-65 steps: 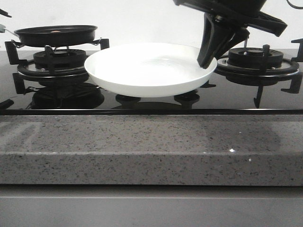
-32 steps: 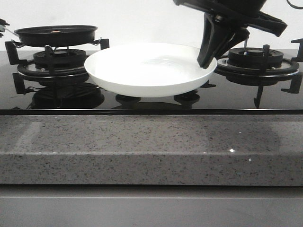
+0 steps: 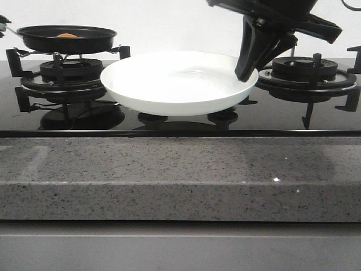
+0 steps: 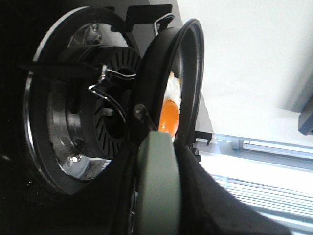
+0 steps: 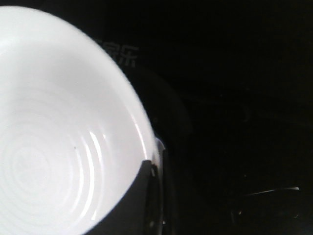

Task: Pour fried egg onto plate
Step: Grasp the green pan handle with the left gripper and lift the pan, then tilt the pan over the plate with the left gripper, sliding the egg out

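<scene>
Right gripper (image 3: 246,72) pinching the plate (image 3: 169,84) rim, left gripper closed on the pan handle, fried egg (image 4: 168,113) in black pan (image 3: 66,38)

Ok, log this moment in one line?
stage: pre-pour | frying pan: lifted above left burner | fried egg: in pan | plate: empty | right gripper: at plate rim

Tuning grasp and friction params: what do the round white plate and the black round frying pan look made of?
Round white plate: likely glazed ceramic or porcelain; glossy, with bright highlights and faint concentric rings in the right wrist view. Melamine not ruled out.
Black round frying pan: probably coated metal; dark satin surface, thin rim, holding the fried egg.
</scene>
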Robot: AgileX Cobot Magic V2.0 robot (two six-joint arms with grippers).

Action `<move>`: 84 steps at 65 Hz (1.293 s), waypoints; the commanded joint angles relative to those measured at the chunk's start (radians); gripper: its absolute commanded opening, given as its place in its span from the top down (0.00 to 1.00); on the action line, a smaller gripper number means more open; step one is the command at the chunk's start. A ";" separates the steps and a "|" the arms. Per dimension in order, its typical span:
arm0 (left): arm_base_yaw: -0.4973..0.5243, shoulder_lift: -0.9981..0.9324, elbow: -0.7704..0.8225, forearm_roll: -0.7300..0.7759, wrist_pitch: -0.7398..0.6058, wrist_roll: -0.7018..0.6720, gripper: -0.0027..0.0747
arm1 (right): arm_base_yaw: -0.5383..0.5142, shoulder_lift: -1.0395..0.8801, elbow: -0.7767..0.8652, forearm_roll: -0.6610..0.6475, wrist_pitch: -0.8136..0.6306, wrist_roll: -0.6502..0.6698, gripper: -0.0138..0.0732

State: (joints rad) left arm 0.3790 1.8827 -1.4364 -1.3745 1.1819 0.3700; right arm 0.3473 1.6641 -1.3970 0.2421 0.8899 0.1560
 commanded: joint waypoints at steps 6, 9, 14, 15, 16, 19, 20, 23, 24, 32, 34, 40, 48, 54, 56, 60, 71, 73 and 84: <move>0.005 -0.126 -0.030 -0.120 0.052 0.051 0.99 | 0.001 -0.034 -0.028 -0.010 -0.024 -0.009 0.92; 0.005 -0.146 -0.030 -0.120 0.047 0.071 0.99 | 0.001 -0.034 -0.028 -0.010 -0.024 -0.009 0.92; 0.003 -0.181 -0.030 -0.120 0.033 0.089 0.99 | 0.001 -0.034 -0.028 -0.010 -0.024 -0.009 0.92; 0.003 -0.189 -0.030 -0.117 0.030 0.095 0.99 | 0.001 -0.034 -0.028 -0.010 -0.024 -0.009 0.92; 0.000 -0.201 -0.030 -0.114 0.024 0.097 0.99 | 0.001 -0.034 -0.028 -0.010 -0.024 -0.009 0.92; -0.002 -0.224 -0.030 -0.097 0.003 0.102 0.99 | 0.001 -0.034 -0.028 -0.010 -0.024 -0.009 0.92; -0.006 -0.232 -0.030 -0.093 -0.002 0.105 0.99 | 0.001 -0.034 -0.028 -0.010 -0.024 -0.009 0.92; -0.012 -0.257 -0.030 -0.078 -0.016 0.120 0.99 | 0.001 -0.034 -0.028 -0.010 -0.024 -0.009 0.92; -0.015 -0.264 -0.030 -0.072 -0.022 0.125 0.99 | 0.001 -0.034 -0.028 -0.010 -0.024 -0.009 0.92; -0.056 -0.338 -0.030 0.026 -0.083 0.146 0.99 | 0.001 -0.034 -0.028 -0.010 -0.024 -0.009 0.92; -0.071 -0.354 -0.030 0.056 -0.096 0.146 0.99 | 0.001 -0.034 -0.028 -0.010 -0.024 -0.009 0.92; -0.114 -0.402 -0.029 0.162 -0.145 0.146 0.99 | 0.001 -0.034 -0.028 -0.010 -0.024 -0.009 0.92; -0.194 -0.459 -0.029 0.257 -0.191 0.146 0.99 | 0.001 -0.034 -0.028 -0.010 -0.024 -0.009 0.92; -0.258 -0.495 -0.029 0.302 -0.226 0.171 0.99 | 0.001 -0.034 -0.028 -0.010 -0.024 -0.009 0.92; -0.279 -0.504 -0.029 0.317 -0.238 0.178 0.99 | 0.001 -0.034 -0.028 -0.010 -0.024 -0.009 0.92; -0.329 -0.522 -0.029 0.343 -0.261 0.182 0.99 | 0.001 -0.034 -0.028 -0.010 -0.024 -0.009 0.92; -0.445 -0.544 -0.029 0.408 -0.302 0.257 0.99 | 0.001 -0.034 -0.028 -0.010 -0.024 -0.009 0.92; -0.464 -0.544 -0.029 0.418 -0.304 0.284 0.99 | 0.001 -0.034 -0.028 -0.010 -0.024 -0.009 0.92; -0.579 -0.545 -0.029 0.503 -0.341 0.458 0.99 | 0.001 -0.034 -0.028 -0.010 -0.024 -0.009 0.92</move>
State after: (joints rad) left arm -0.1515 1.3790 -1.4346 -0.8427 0.9280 0.7492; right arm 0.3473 1.6641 -1.3970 0.2421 0.8899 0.1560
